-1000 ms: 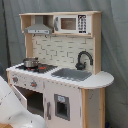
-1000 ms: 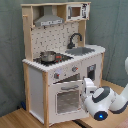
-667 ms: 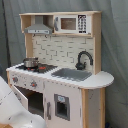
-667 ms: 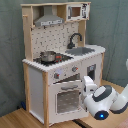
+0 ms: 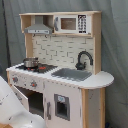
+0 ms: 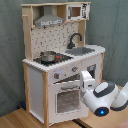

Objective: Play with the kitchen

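Observation:
The kitchen [image 5: 65, 82] [image 6: 37, 80] stands upright in both exterior views, white with light-wood sides. On top are a black faucet [image 5: 84, 59], a grey sink [image 6: 82, 50] and a small pot [image 6: 48, 56] on the stovetop. Its windowed oven door [image 6: 67, 100] hangs slightly ajar below the knobs, with a dark opening behind it in the first exterior view. My gripper [image 6: 86, 80] is at the door's upper right corner, beside the knob panel. In the first exterior view only my white arm [image 5: 12, 110] shows, at the bottom left.
A hood [image 5: 39, 27] and a microwave shelf [image 5: 70, 23] top the unit. A lower cabinet door [image 5: 61, 106] sits under the sink. A grey curtain [image 6: 115, 30] hangs behind. The unit rests on a wooden surface [image 6: 17, 120].
My arm's rounded wrist has shifted slightly toward the second exterior view's right. The oven door stays ajar.

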### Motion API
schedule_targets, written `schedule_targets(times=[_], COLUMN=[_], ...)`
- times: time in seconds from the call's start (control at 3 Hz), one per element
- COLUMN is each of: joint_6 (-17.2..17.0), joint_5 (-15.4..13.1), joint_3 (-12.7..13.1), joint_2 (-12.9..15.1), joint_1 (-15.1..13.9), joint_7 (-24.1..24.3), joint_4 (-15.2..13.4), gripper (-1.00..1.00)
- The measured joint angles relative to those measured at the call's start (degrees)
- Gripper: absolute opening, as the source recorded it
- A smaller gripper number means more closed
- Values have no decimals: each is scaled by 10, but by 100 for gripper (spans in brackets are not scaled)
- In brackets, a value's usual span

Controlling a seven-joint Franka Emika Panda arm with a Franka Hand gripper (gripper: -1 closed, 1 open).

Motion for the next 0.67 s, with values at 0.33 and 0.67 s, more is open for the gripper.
schedule_targets(times=[0.33, 0.67], joint_6=[-12, -25], joint_5=[-13, -27], joint_3=[0, -3], joint_2=[15, 39], joint_1=[0, 0], joint_7=[-61, -139], joint_4=[3, 3], gripper=[100, 100])
